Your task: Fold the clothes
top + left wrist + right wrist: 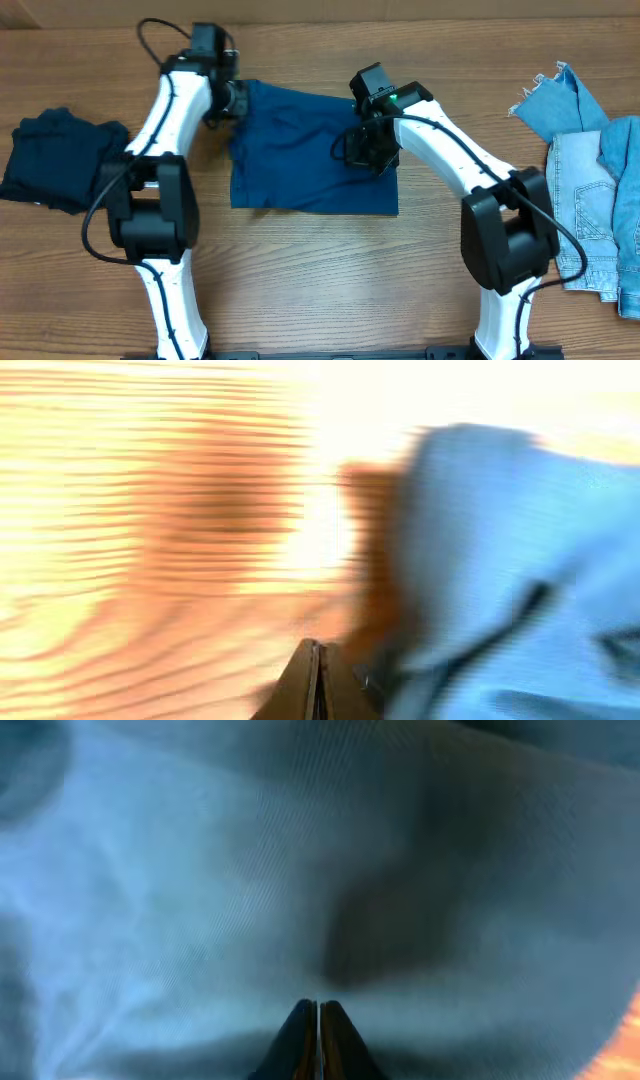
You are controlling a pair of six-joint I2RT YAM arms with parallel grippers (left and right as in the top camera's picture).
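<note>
Around: a dark navy garment [58,160] is bunched at the left edge of the overhead frame. Pale denim pieces [590,190] are heaped at the right edge. Both lie on the wooden table [320,270], well apart from the centre.
In the way: the right arm crosses the blue cloth's right edge.
Blue knit garment [300,150]: a rough rectangle at upper centre, between the arms.
Left gripper [236,100]: at the garment's upper left corner, fingers pressed together. The wrist view is blurred, with cloth just right of the tips; I cannot tell whether any is pinched.
Right gripper [368,148]: over the garment's right part, fingers closed tight, with blue cloth filling its wrist view.
</note>
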